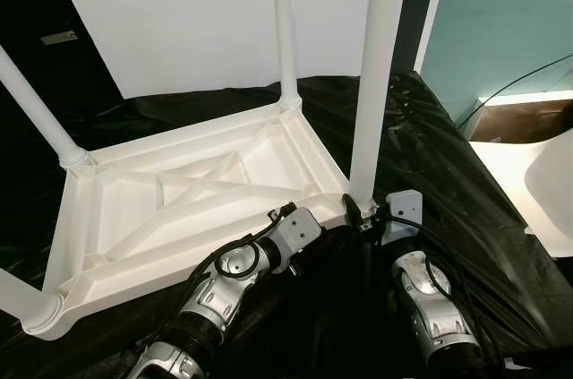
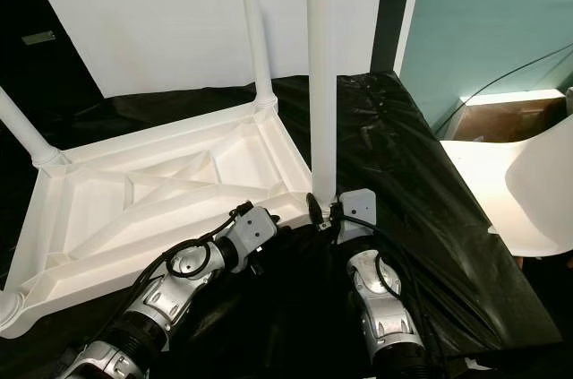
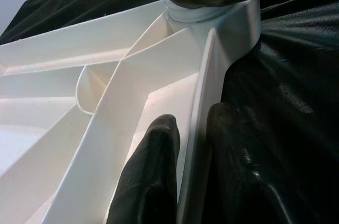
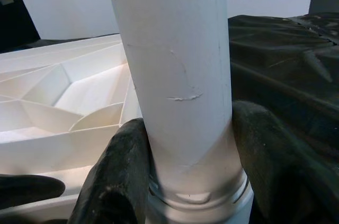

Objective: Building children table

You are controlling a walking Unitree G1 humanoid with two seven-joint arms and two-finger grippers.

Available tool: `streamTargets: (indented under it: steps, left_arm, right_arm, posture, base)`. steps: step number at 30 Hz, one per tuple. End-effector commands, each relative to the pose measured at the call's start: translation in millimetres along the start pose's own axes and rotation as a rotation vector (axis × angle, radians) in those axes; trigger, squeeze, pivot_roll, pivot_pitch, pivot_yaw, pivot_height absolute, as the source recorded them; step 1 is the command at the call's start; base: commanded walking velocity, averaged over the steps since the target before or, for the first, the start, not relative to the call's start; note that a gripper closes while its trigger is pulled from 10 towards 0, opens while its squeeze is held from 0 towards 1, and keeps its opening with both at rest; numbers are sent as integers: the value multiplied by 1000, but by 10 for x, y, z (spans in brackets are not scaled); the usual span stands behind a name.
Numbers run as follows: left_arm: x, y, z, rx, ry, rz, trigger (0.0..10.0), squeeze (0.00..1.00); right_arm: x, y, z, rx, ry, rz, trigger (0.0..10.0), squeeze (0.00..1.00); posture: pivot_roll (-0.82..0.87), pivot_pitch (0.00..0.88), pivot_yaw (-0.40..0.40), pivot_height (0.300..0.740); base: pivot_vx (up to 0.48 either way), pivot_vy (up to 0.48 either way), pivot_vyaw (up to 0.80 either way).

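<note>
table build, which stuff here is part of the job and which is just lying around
Part of the job:
- upturned white tabletop, rim pinched by the left gripper
- near leg, gripped at its base by the right gripper
- three other legs already in their corners, e.g. the far one

Just lying about:
- black sheet under it all
- white chair on the right
- cable

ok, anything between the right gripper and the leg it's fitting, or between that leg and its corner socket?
Nothing visible. The right gripper is already closed around the near leg just above its base, and the leg stands upright in the corner socket of the upturned tabletop. The left gripper pinches the tabletop's rim nearby.
</note>
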State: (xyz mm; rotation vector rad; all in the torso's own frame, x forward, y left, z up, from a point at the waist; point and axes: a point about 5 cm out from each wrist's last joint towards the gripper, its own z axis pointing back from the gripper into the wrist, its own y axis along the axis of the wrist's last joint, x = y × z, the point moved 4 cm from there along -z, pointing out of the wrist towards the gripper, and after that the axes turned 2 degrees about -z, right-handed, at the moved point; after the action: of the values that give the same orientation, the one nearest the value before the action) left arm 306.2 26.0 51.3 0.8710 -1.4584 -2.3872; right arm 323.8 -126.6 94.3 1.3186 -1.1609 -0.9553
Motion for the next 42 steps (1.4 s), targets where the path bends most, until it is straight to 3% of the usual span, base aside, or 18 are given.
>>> streamTargets:
  steps: [1,2,3,4,5,6,8,11,12,24,27,28,34,42]
  left_arm:
    - [478,-700,177,-282,-180,58,10000,0]
    - [478,-700,177,-282,-180,58,10000,0]
    - [484,-698,175,-282,-181,58,10000,0]
    - [484,-698,175,-282,-181,58,10000,0]
    - [492,-695,171,-281,-182,59,10000,0]
    - [497,-692,168,-280,-182,59,10000,0]
    - [499,-690,166,-279,-182,59,10000,0]
    - [503,-690,163,-278,-181,63,10000,0]
    - [509,-689,159,-278,-182,63,10000,0]
    - [508,-667,124,-272,-184,60,10000,0]
    - [508,-667,124,-272,-184,60,10000,0]
    - [504,-672,129,-273,-182,61,10000,0]
    - [498,-690,154,-277,-174,66,10000,0]
    - [508,-693,162,-277,-173,70,10000,0]
  right_arm:
    - [325,-35,15,-36,-161,20,0,0]
    - [325,-35,15,-36,-161,20,0,0]
    - [259,-59,-1,-52,-130,8,4078,0]
    - [259,-59,-1,-52,-130,8,4078,0]
    - [179,-75,-15,-63,-84,1,10000,255]
    - [113,-69,-21,-59,-48,-8,10000,1000]
    - [73,-61,-23,-55,-27,-12,10000,1000]
    - [-55,-26,-60,-50,100,30,10000,1000]
    - [-91,-32,-77,-62,178,56,10000,0]
    - [-2,-64,-105,-159,530,149,10000,0]
    - [-2,-64,-105,-159,530,149,10000,0]
    - [54,-43,-127,-175,581,180,0,0]
    - [142,-132,-120,-284,669,294,0,0]
    - [-41,-268,27,-329,693,228,0,0]
  posture:
    - [-79,0,60,740]
    - [-79,0,60,740]
    - [-80,0,60,740]
    - [-80,0,60,740]
    - [-82,0,59,740]
    - [-82,0,57,740]
    - [-82,0,57,740]
    - [-90,0,57,740]
    - [-90,0,57,740]
    - [-99,0,56,740]
    - [-99,0,56,740]
    - [-95,0,55,740]
    - [-85,0,49,740]
    - [-87,0,49,740]
  base:
    - [0,0,0]
    - [0,0,0]
    - [0,0,0]
    - [0,0,0]
    - [0,0,0]
    - [0,0,0]
    - [0,0,0]
    - [0,0,0]
    - [0,0,0]
    - [0,0,0]
    - [0,0,0]
    - [0,0,0]
    - [0,0,0]
    - [0,0,0]
